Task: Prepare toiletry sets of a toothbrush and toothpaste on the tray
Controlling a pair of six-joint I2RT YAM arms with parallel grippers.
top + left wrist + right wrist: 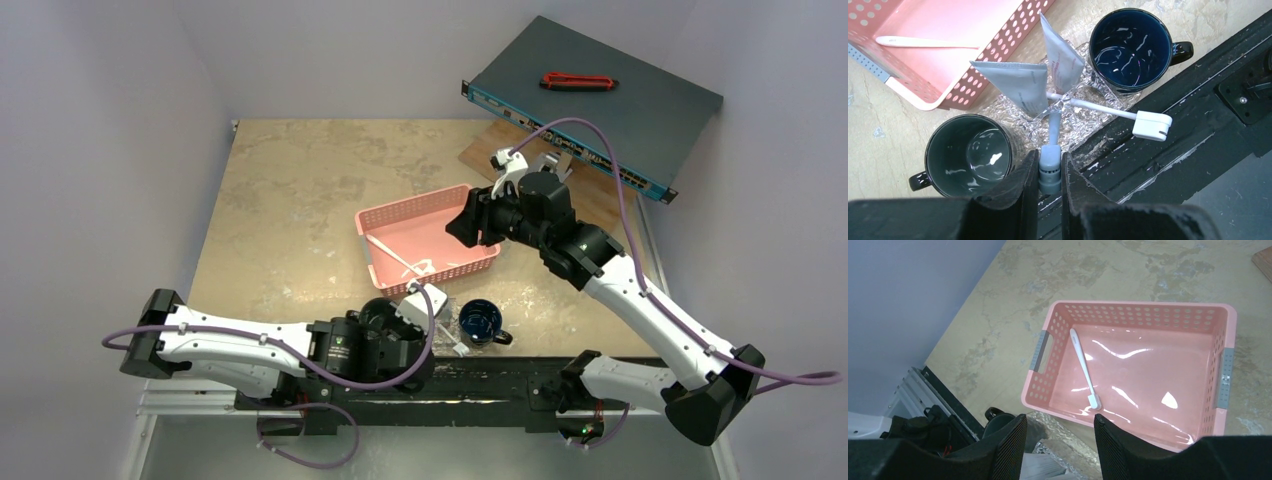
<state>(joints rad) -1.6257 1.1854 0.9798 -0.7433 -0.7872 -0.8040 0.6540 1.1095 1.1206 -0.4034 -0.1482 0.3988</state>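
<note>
**Top view**
- L gripper (430, 340): low at near table edge, just beside dark blue glossy mug (480, 320). Finger state can't be told from here.
- R gripper (460, 225): above right end of pink perforated plastic basket (385, 215).
- White slim plastic toothbrush (395, 253): lies diag. on basket floor.
- Far right: dark flat metal network box (620, 95), w/ red clip-like item (578, 81) on top.

**L wrist view**
- L gripper (1049, 192): fingers narrow, clamped on thick end of light blue slim plastic toothbrush (1052, 150). Its stem reaches fwd onto tray.
- Clear bumpy plastic tray (1083, 127): betw. dark grey glossy mug (968, 155) and dark blue mug (1128, 47), near side against black rail (1148, 165).
- Toothpaste: pale grey soft tube (1015, 85) and white soft tube w/ red print (1060, 55). Both on tray, narrow ends close together, wide ends toward basket (973, 90).
- Capped white plastic toothbrush (1108, 110): on tray, boxy capped end out over rail.

**R wrist view**
- R gripper (1058, 440): fingers wide apart, nothing betw. them, above near rim of basket (1143, 307).
- White slim plastic toothbrush (1084, 367): flat on basket floor, well apart from tray.
- Dark grey mug (998, 422): rim shows just outside basket.
</note>
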